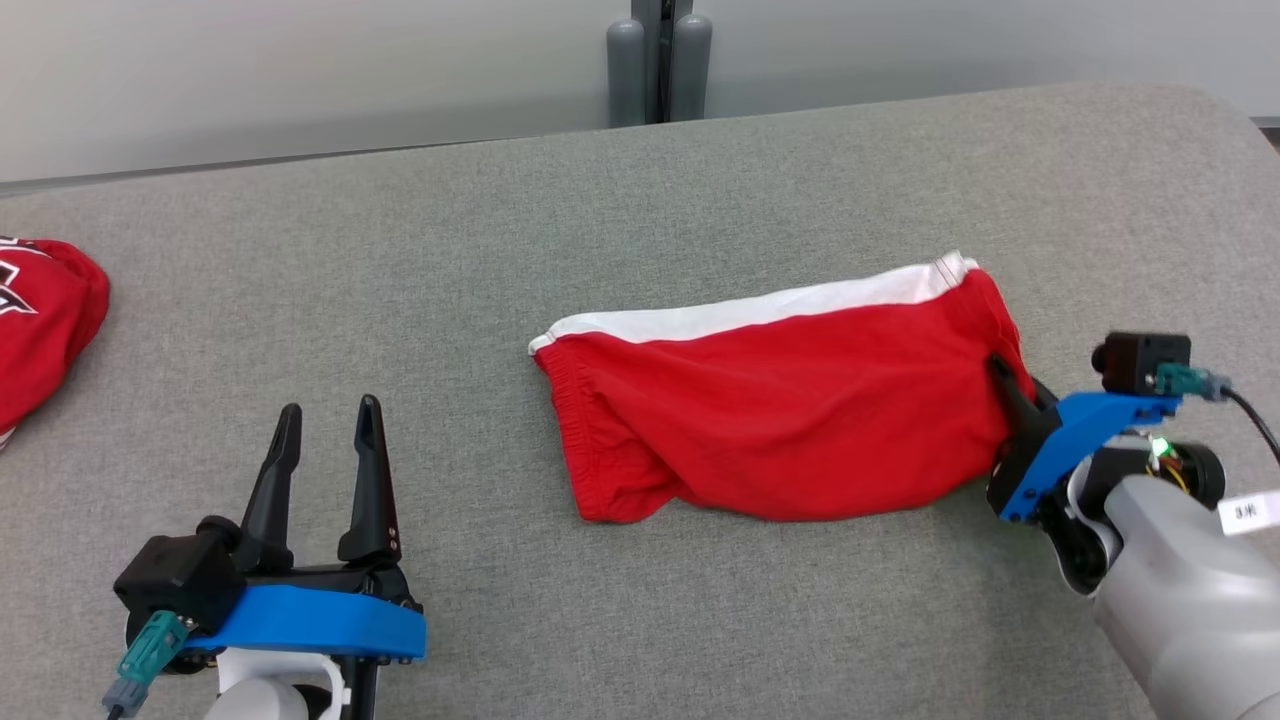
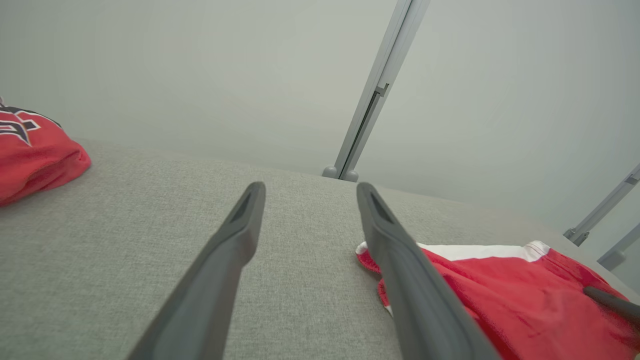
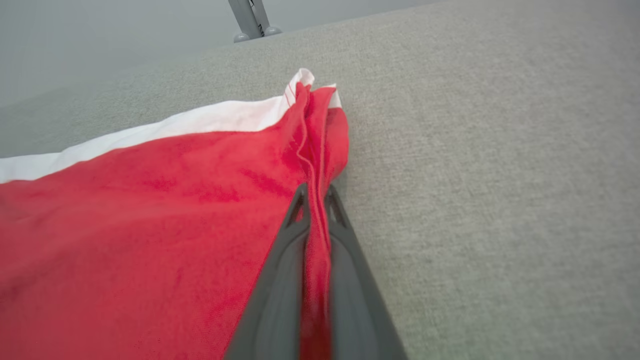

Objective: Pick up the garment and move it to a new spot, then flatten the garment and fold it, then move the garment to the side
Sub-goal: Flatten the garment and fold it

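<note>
The red garment (image 1: 790, 420) with its white band lies right of centre on the grey padded table (image 1: 400, 250), its long side slanting up toward the table's rounded far right corner. Bare surface spreads all round it: a wide strip to the far edge, a broad stretch to the left, a narrower strip on the near side. The right gripper (image 1: 1005, 378) sits at the garment's right end, its fingers clamped on a pinch of red fabric. The left gripper (image 1: 330, 408) hovers at the near left, fingers apart with nothing between them, well apart from the garment. A second red garment (image 1: 45, 320) with dark and white print lies bunched at the table's left edge. A grey post (image 1: 660, 65) stands just behind the far edge, against a pale wall. The right wrist view shows the pinched fold standing upright between the fingers, which the head view does not make out. The left wrist view looks low across the table at the garment's gathered left end
</note>
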{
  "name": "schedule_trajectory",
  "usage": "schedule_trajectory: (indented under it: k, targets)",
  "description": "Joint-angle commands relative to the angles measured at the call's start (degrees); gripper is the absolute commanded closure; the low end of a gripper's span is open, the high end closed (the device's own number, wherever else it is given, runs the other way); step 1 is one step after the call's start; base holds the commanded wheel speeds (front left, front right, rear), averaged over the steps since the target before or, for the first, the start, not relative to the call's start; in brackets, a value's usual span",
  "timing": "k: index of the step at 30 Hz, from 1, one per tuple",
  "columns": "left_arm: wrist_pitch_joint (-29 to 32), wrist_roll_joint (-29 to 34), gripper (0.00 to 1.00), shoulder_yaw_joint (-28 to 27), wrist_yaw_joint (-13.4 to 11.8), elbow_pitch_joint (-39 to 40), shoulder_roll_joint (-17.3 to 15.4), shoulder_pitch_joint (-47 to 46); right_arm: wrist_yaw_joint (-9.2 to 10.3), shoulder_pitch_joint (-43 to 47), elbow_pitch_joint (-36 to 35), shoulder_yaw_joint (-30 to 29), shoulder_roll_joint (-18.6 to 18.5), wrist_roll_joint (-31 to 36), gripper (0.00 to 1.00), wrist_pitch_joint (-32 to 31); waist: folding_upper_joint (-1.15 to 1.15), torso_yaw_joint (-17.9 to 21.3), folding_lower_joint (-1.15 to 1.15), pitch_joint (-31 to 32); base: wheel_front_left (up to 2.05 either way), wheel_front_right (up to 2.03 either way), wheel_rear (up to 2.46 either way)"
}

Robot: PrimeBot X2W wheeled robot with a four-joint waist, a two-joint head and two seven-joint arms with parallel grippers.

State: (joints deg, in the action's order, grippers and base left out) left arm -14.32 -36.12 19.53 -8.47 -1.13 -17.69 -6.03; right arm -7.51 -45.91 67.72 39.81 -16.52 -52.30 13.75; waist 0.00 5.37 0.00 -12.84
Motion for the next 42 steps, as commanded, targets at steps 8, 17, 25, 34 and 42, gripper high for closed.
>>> schedule_trajectory:
  k: [8, 17, 25, 34, 42]
  targets:
    - [-0.5, 0.5, 0.00, 1.0, 1.1, -1.8, 0.7, -0.2, 0.03, 2.8, 0.1, -2.5, -0.1, -0.2, 1.00, 1.3, 0.00, -0.9, 0.00, 0.6, 0.00, 0.00, 0.00]
    - [-0.6, 0.4, 0.00, 1.9, 1.7, -3.1, 2.4, -0.7, 0.02, -0.8, -5.9, -0.4, 3.3, 2.7, 1.00, 0.4, 0.00, -4.2, 0.00, 1.8, 0.00, 0.00, 0.00]
    - [-0.8, 0.5, 0.00, 1.3, 2.1, -3.4, 3.2, 0.1, 0.02, -0.5, -16.2, 4.2, 8.7, 3.9, 1.00, -5.3, 0.00, -6.7, 0.00, 2.7, 0.00, 0.00, 0.00]
    - [-0.8, 0.9, 0.00, 0.6, 2.5, -3.5, 3.6, 0.2, 0.02, 1.8, -20.3, 6.4, 11.9, 3.8, 1.00, -9.6, 0.00, -8.3, 0.00, 2.5, 0.00, 0.00, 0.00]
    - [-0.9, 1.0, 0.00, 0.2, 2.9, -3.7, 3.9, -0.1, 0.02, 2.0, -18.9, 7.3, 13.2, 3.9, 1.00, -9.8, 0.00, -8.1, 0.00, 1.7, 0.00, 0.00, 0.00]
